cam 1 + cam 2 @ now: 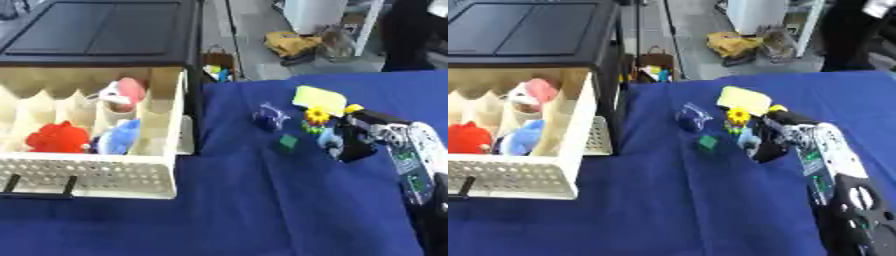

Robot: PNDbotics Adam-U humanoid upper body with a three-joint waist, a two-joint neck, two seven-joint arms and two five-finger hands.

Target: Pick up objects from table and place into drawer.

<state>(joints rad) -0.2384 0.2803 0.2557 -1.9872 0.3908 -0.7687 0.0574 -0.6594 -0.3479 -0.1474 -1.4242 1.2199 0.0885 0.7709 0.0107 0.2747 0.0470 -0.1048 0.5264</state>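
Left eye view | R hand (354,142) fingers curled on small blue obj (330,138) | drawer (96,172) open, far left

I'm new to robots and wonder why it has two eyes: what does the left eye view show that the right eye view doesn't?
Only the left eye view shows the red toy whole, and more of the drawer's front. Only the right eye view shows more of the right arm's black lower part. Both share the right hand by the sunflower toy, the yellow card, the green block, and the blue cloth.
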